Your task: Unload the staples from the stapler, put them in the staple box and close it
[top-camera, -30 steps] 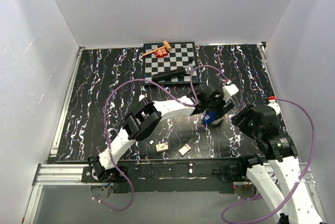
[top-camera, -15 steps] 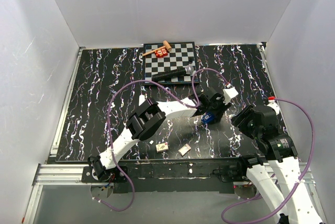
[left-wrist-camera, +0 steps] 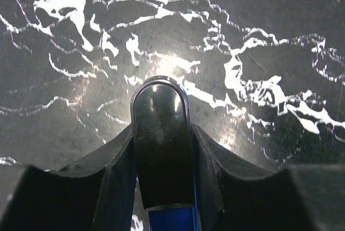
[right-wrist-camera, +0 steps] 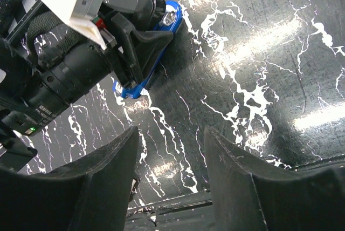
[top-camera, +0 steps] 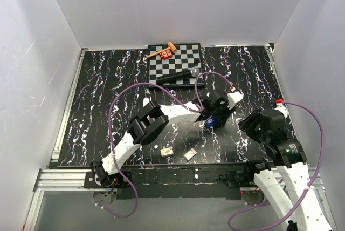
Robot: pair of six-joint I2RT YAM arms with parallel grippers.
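While the left arm (top-camera: pixel 161 113) is stretched in a long, low diagonal from its base at the near left to the right of the middle of the tabletop (top-camera: pixel 102 85), the left fingers (left-wrist-camera: pixel 116 171) hold the stapler (left-wrist-camera: pixel 160 150) narrowly from both sides. The stapler lies on the tabletop, black end forward. The right arm (top-camera: pixel 280 150) stands folded at the near right, wrist turned toward the stapler. The right fingers (right-wrist-camera: pixel 97 177) are wide apart and hold nothing.

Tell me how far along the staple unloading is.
Early stage. Done: the left gripper clamps the stapler. In hand: the right gripper hovers open nearby, holding nothing. Left: opening the stapler and removing the staples; none visible out yet.
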